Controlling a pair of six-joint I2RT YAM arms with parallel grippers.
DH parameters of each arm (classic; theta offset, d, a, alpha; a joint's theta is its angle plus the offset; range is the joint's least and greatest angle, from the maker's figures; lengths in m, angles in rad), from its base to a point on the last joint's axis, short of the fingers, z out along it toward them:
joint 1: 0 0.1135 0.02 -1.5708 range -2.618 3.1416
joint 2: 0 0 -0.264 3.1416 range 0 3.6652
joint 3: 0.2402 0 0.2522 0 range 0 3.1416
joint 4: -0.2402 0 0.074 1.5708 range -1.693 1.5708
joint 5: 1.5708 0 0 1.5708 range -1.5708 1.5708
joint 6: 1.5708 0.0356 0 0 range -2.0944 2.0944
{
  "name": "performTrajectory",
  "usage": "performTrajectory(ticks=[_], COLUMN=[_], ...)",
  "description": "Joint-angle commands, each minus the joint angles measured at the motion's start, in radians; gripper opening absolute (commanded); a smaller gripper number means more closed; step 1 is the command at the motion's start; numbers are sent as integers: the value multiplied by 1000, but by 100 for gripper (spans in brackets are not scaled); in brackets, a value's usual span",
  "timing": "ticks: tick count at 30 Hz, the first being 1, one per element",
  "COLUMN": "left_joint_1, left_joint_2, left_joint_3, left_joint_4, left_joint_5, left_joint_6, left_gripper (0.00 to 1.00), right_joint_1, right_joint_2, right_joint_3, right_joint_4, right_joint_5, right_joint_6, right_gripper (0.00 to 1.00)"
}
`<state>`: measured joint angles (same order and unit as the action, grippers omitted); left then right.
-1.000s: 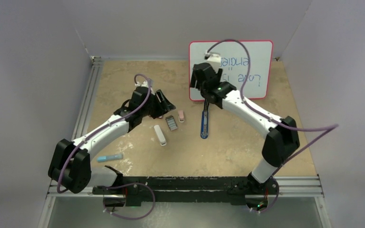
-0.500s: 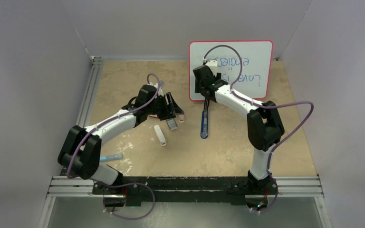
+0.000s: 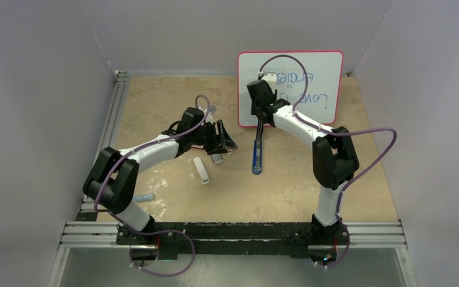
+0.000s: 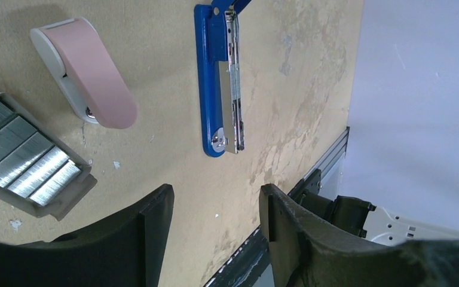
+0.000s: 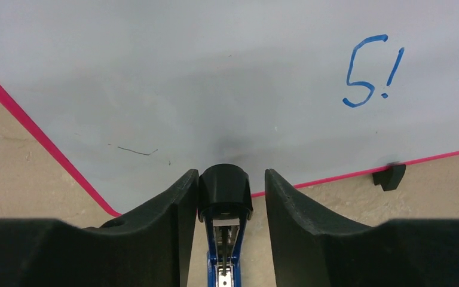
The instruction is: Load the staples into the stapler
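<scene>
The stapler (image 3: 256, 156) lies open on the table with its top arm swung up, blue body toward me and black rear end toward the whiteboard. The left wrist view shows its blue arm and bare metal channel (image 4: 218, 78). My right gripper (image 3: 258, 119) straddles that black end (image 5: 225, 191). Its left finger touches the end while a gap remains at the right finger (image 5: 287, 203), so the right gripper (image 5: 231, 179) is open. The staples (image 4: 24, 164) are grey strips in a small tray, partly covered from above (image 3: 217, 159). My left gripper (image 3: 221, 142) hovers over them, and in its own view the left gripper (image 4: 215, 221) is open and empty.
A pink-and-white piece (image 4: 92, 78) lies between the staples and the stapler. A white oblong bar (image 3: 201, 170) and a blue marker (image 3: 143, 197) lie nearer me on the left. The pink-framed whiteboard (image 3: 305, 72) leans at the back, and a black clip (image 5: 389, 176) sits at its edge.
My left gripper has swung right, over the staples. The right gripper's jaws have narrowed around the stapler's black end, and the right elbow has folded inward.
</scene>
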<state>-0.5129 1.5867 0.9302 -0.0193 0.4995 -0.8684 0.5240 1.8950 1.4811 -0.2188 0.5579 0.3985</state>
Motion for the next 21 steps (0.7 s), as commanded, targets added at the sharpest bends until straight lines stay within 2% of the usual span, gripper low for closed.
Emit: performTrajectory(ticks=[1, 6, 9, 17, 21], left_joint_1=[-12, -30, -54, -180, -209], left_joint_2=[21, 58, 88, 174, 241], left_joint_3=[44, 53, 62, 144, 184], left_joint_4=[48, 57, 62, 5, -30], left_joint_5=[50, 60, 60, -45, -69], left_joint_6=[13, 3, -4, -23, -15], left_gripper=[54, 55, 53, 32, 29], right_joint_1=[-9, -18, -19, -19, -19], right_joint_2=[-26, -50, -79, -157, -172], right_joint_3=[7, -10, -24, -102, -128], right_joint_4=[27, 43, 44, 71, 78], right_joint_5=[-28, -78, -95, -125, -131], right_joint_6=[-13, -10, 1, 27, 32], right_gripper=[45, 30, 24, 23, 22])
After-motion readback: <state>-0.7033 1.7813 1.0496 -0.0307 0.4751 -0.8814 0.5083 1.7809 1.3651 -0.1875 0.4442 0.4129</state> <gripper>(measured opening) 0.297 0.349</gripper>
